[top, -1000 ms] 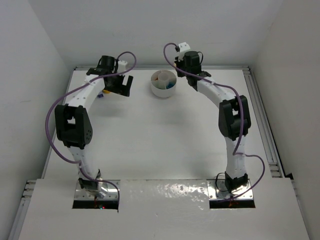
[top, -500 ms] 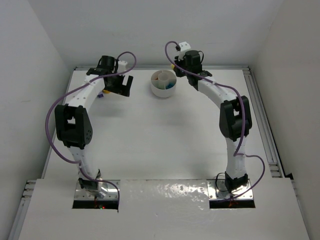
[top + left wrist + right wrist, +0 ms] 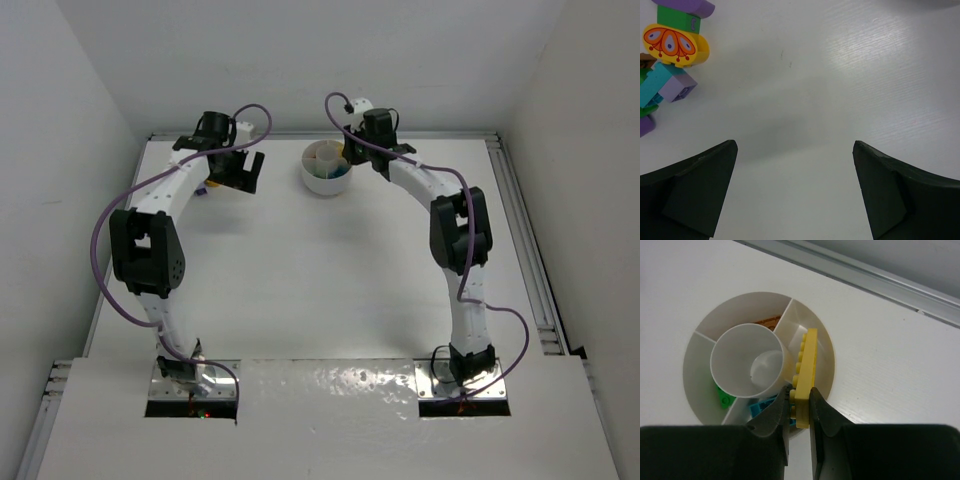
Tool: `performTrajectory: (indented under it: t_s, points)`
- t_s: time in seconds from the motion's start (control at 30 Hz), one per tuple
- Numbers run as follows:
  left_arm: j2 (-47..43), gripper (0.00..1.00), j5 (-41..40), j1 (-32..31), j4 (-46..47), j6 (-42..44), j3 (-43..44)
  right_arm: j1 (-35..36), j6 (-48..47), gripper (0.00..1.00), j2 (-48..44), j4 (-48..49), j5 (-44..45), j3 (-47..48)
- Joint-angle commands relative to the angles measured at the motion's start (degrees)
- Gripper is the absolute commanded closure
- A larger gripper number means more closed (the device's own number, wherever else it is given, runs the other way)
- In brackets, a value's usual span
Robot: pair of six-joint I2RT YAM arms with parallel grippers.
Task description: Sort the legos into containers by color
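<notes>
Swinging right claw (image 3: 799, 396), clamped on a yellow brick (image 3: 807, 357), in over the dish (image 3: 696, 367) just below, readying the drop; holding left claw (image 3: 794, 146) wide.

No readable text anywhere; printed lego (image 3: 675, 45) shows orange wing pattern only.

White table (image 3: 320, 270) carries a round divided white dish (image 3: 322, 185) at rear centre. A loose brick cluster (image 3: 671, 60), at least eight pieces, lies rear left.

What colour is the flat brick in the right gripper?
It's a yellow flat brick, right wrist view.
</notes>
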Motion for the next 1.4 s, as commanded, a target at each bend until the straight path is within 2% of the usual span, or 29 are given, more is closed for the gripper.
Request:
performTrajectory:
  t_s: [0.0,0.1,0.13,0.23,0.8,1.1,1.2,1.23,1.37]
  points:
    - [-0.2,0.0,-1.3,0.7,0.8,-0.3,1.2,0.1,0.8,0.98,0.2,0.4,-0.3,3.4]
    - [-0.4,0.0,-2.0,0.8,0.8,-0.2,1.3,0.1,0.8,0.84,0.1,0.4,-0.3,3.5]
    - [-0.3,0.0,-2.0,0.8,0.8,-0.2,1.3,0.1,0.8,0.74,-0.1,0.4,-0.3,3.5]
    - [-0.5,0.0,-2.0,0.8,0.8,-0.2,1.3,0.1,0.6,0.63,-0.6,0.5,0.1,3.7]
    - [-0.9,0.0,-4.3,3.0,1.8,-1.9,1.6,0.1,-0.7,0.61,-4.4,1.9,1.6,2.9]
    - [1.2,0.0,-8.5,9.4,1.8,-5.2,3.7,0.1,-0.3,0.61,-5.6,0.3,1.5,1.7]
    - [1.7,0.08,-11.5,10.8,1.7,-4.6,5.1,0.1,-0.2,0.61,-6.8,0.2,1.2,0.5]
    - [1.8,0.16,-12.9,11.1,1.9,-3.9,5.6,0.1,-0.1,0.6,-7.3,0.6,1.1,0.0]
    - [3.7,0.31,-16.1,12.3,3.2,-1.1,5.7,0.2,0.4,0.6,-9.1,1.4,0.5,-1.7]
